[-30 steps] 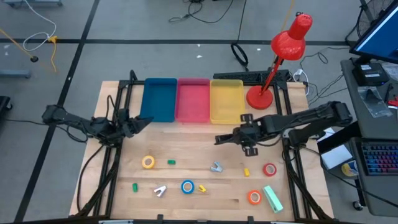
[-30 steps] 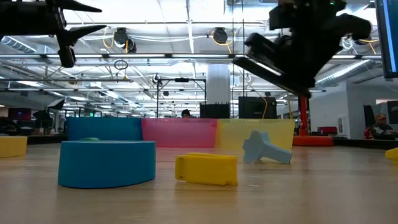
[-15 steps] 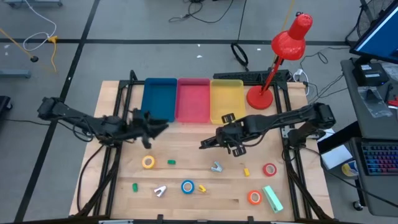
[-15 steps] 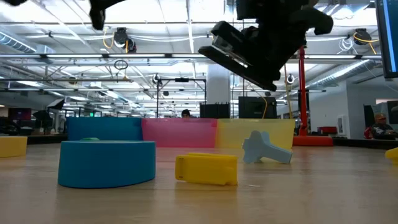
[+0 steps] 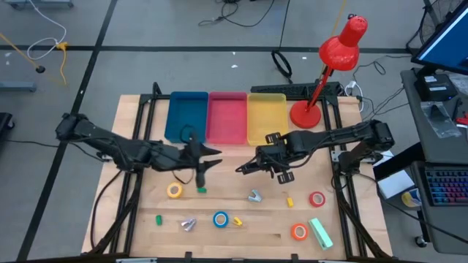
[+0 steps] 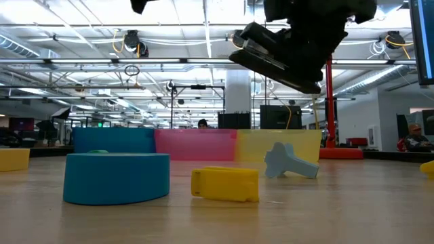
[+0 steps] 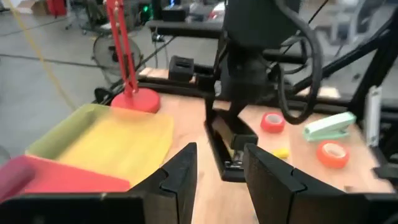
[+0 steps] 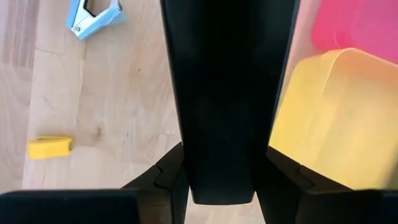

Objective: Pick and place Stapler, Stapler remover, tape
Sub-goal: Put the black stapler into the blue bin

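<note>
Three bins (image 5: 227, 117) stand side by side at the table's (image 5: 234, 232) rear, a lamp (image 5: 322, 73) to their right. Tape rolls (image 5: 221, 219), staple removers (image 5: 254, 196) and a stapler (image 5: 320, 232) lie scattered across the front.

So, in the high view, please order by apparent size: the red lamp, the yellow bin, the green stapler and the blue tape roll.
1. Red lamp
2. Yellow bin, not much smaller than the lamp
3. Green stapler
4. Blue tape roll

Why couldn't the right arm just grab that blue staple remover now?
Probably not yet: the right tool is already clamped on a black stapler, so it is occupied. The blue staple remover lies unobstructed on the table below it.
</note>
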